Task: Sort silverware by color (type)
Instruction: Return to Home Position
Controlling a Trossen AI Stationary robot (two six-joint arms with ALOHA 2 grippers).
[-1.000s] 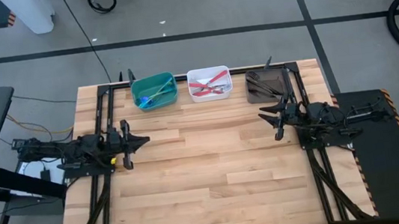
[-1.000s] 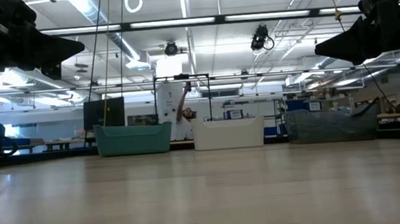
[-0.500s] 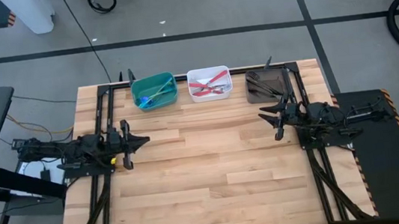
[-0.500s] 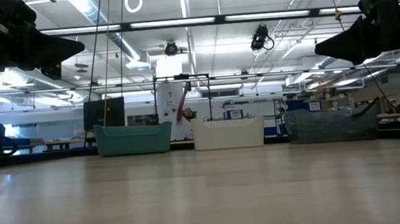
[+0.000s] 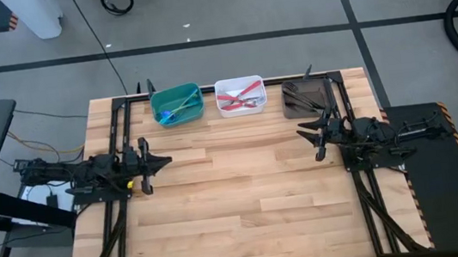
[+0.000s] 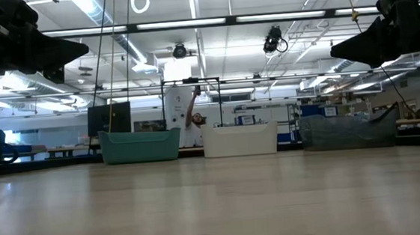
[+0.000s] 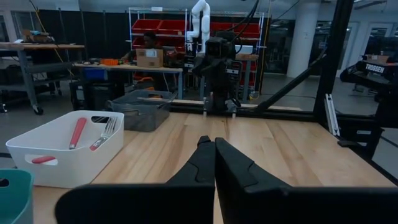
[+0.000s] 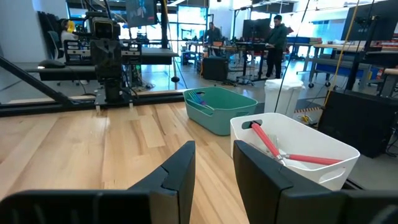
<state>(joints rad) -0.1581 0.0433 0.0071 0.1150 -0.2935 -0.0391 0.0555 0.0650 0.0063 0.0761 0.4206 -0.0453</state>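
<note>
The silverware lies in three bins along the table's far edge. Blue-teal forks (image 5: 173,110) are in the teal bin (image 5: 192,111). Red-handled forks (image 5: 238,97) are in the white bin (image 5: 223,87), and dark forks (image 5: 301,94) are in the brown bin (image 5: 292,111). My left gripper (image 5: 166,161) hovers level at the table's left side, shut and holding nothing; its fingers meet in the left wrist view (image 7: 214,146). My right gripper (image 5: 301,134) hovers level at the right side, open with nothing in it (image 8: 214,155). Both point toward the table's middle.
Bare wooden tabletop (image 5: 237,197) lies between the two arms and toward the near edge. Black frame rails (image 5: 114,124) run along the table's left and right sides. People stand in the room beyond the table (image 8: 277,28).
</note>
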